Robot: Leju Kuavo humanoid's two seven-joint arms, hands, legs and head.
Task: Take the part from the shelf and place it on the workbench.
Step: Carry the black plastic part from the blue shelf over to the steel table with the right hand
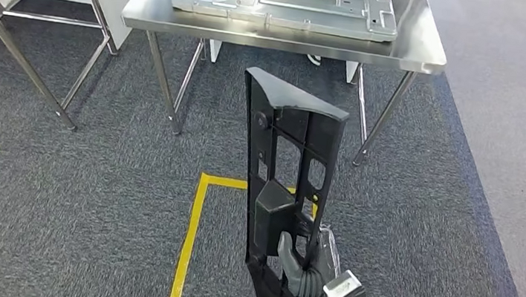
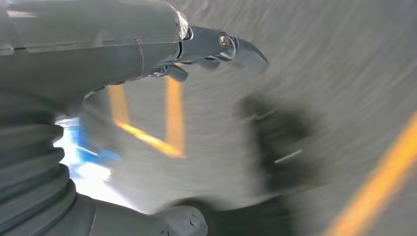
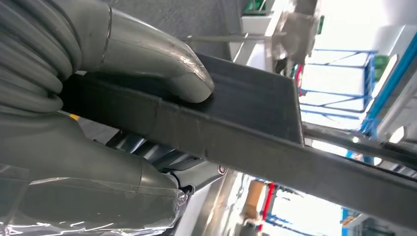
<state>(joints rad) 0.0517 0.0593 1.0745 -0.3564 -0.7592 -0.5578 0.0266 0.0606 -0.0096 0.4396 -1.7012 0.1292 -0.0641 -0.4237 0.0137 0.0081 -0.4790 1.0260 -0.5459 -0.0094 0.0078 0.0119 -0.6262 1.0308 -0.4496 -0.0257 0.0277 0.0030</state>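
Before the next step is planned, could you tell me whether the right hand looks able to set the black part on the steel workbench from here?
Probably not yet: the right hand grips the black part upright, with open carpet before the workbench.

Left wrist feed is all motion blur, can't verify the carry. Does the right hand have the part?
Observer: Yes. In the head view the right hand grips the black part near its lower end, held upright.
Operator: Grip solid?
Observer: The right wrist view shows the thumb pressed on one face of the part and the fingers under the other.
Operator: Workbench in sight?
Observer: Yes, the steel workbench stands ahead, with a grey metal panel lying on it.
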